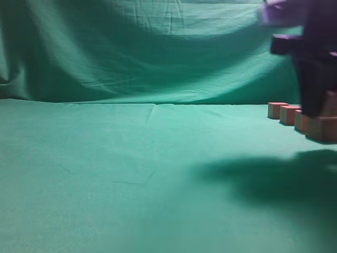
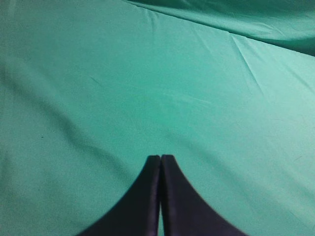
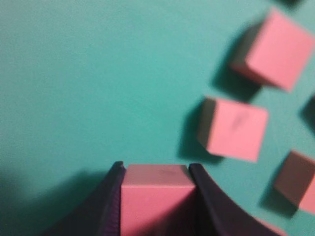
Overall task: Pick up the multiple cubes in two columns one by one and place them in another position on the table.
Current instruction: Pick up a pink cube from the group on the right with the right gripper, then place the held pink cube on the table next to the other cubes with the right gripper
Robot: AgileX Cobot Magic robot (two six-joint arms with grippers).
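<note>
**Right gripper clamps a cube at the edge of the group; left gripper idle and closed**

Nearest the right wrist camera, at six o'clock in its view, one cube (image 3: 155, 194) sits squarely between the two dark fingers (image 3: 110, 196) of the right gripper (image 3: 155, 184). The fingers touch its left and right faces, so the gripper reads as closed on this cube; whether it has left the table cannot be told. Gripping flat opposite faces keeps the cube from twisting when it is carried.

Beyond it, toward two and three o'clock, lie more cubes: one (image 3: 235, 129) just beside the held one, another (image 3: 275, 48) farther out and a fourth (image 3: 298, 181) at the right edge, each turned at its own angle and apart from its neighbours. That spacing leaves the fingers room to come down around a single cube.

In the left wrist view the left gripper (image 2: 161, 158) has its fingertips pressed together, holding nothing, over bare cloth.

From the exterior view, the table (image 1: 131, 174) is open green cloth from nine o'clock through the centre, ample room for setting cubes down. The cube row (image 1: 288, 113) and the right arm (image 1: 316, 63) crowd the three o'clock edge, where some cubes are cut off by the frame.
</note>
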